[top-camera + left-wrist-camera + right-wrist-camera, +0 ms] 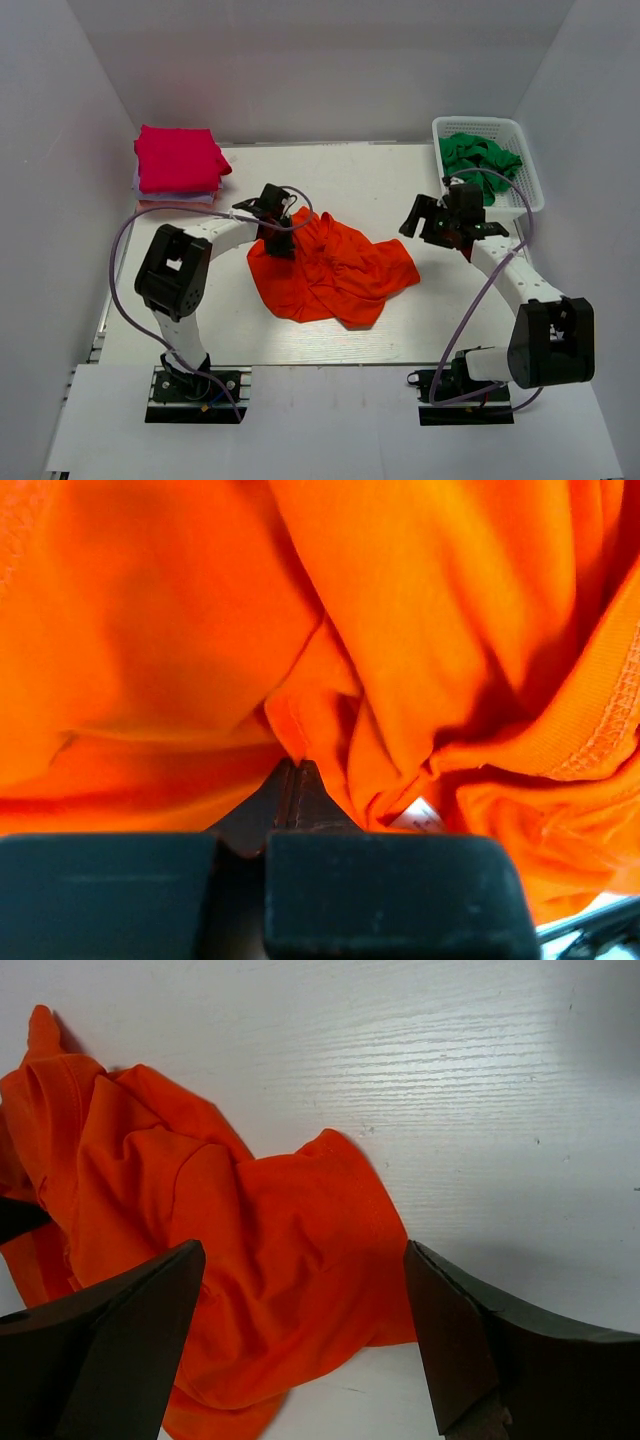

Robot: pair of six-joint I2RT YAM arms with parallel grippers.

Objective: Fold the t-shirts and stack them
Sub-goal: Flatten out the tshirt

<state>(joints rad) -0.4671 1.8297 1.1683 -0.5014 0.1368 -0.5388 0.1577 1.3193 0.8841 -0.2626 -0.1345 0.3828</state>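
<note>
While left jaws pinch the orange t-shirt (335, 275), right jaws gape wide

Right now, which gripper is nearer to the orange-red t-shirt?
Left. The left gripper is on the upper-left part of the orange-red t-shirt, fingers shut on a fold. The right gripper is open off the shirt's right side, not touching it.

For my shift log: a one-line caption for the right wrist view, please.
Open right gripper facing the crumpled orange shirt on the table.
</note>
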